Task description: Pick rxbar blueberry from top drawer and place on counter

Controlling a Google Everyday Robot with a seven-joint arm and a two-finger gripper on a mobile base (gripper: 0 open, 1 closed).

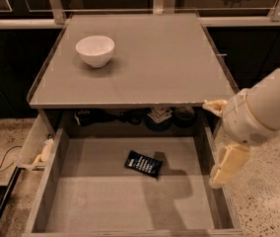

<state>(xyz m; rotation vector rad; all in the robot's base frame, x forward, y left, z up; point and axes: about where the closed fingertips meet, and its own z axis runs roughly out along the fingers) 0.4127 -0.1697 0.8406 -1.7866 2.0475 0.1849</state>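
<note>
The task looks barely begun. The top drawer [100, 196] stands open, and the rxbar blueberry [143, 164] lies flat on its floor near the middle, not yet grasped. The gripper [227, 167] hangs by the drawer's right wall, well apart from the bar; it is open. Reaching, grasping, lifting and setting the bar on the table [164, 58] are all left. The bar's long axis runs roughly left to right, its right end angled slightly toward the drawer's front.
</note>
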